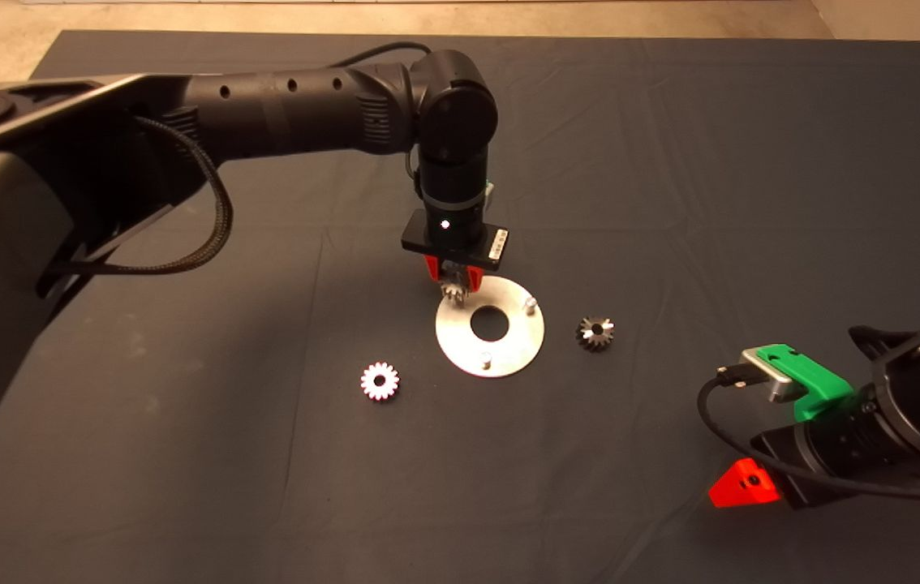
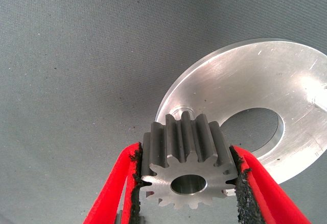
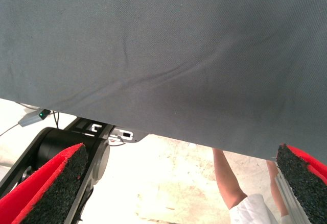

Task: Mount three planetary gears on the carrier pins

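Third pin (image 2: 182,116) mostly hidden behind the held gear (image 2: 188,168); only its top shows in the left wrist view, so gear-to-pin contact can't be told. Disc (image 2: 265,89) cut off by that view's edge. Left gripper (image 1: 453,277) largely covered by its own wrist overhead. Person's legs (image 3: 231,183) cropped, possibly standing.

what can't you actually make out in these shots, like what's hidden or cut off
- Third carrier pin: in the head view the left gripper and its held gear cover it; in the left wrist view the gear hides all but its top.
- Whether the gear's hole is lined up with that pin: cannot tell.
- Disc: cut off by the left wrist view's edge.
- Right arm: the head view's edge crops it.
- Person's legs: the mat hides most of them in the right wrist view.
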Robot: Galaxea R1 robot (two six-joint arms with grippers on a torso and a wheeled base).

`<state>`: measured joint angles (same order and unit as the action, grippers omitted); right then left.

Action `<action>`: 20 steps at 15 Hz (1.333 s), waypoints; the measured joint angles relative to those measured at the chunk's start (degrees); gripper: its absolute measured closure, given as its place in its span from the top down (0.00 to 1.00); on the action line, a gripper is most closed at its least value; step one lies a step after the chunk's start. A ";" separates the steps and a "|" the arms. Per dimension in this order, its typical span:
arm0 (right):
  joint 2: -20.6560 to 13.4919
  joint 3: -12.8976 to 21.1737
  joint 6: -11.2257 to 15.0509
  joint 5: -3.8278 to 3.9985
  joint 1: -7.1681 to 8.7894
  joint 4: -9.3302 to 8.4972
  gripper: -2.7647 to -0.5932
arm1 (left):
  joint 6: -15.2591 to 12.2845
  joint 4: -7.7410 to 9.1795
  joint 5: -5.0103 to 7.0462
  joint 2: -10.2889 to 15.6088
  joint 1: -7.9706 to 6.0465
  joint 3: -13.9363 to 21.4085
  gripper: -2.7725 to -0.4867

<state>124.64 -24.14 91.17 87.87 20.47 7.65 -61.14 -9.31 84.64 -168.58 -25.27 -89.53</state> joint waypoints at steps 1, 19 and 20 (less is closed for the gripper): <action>0.00 0.00 0.00 0.00 0.00 0.01 1.00 | 0.00 0.00 0.28 -0.02 0.00 0.00 0.22; 0.00 0.00 0.00 -0.02 0.00 0.01 1.00 | 0.04 0.04 -0.21 -0.16 0.57 -0.02 0.22; 0.00 0.00 0.00 -0.02 0.00 0.01 1.00 | 0.34 0.06 -0.40 -0.16 0.68 -0.16 0.22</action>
<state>124.64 -24.14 91.17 87.85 20.47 7.66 -60.80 -9.26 84.24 -168.74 -24.59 -89.69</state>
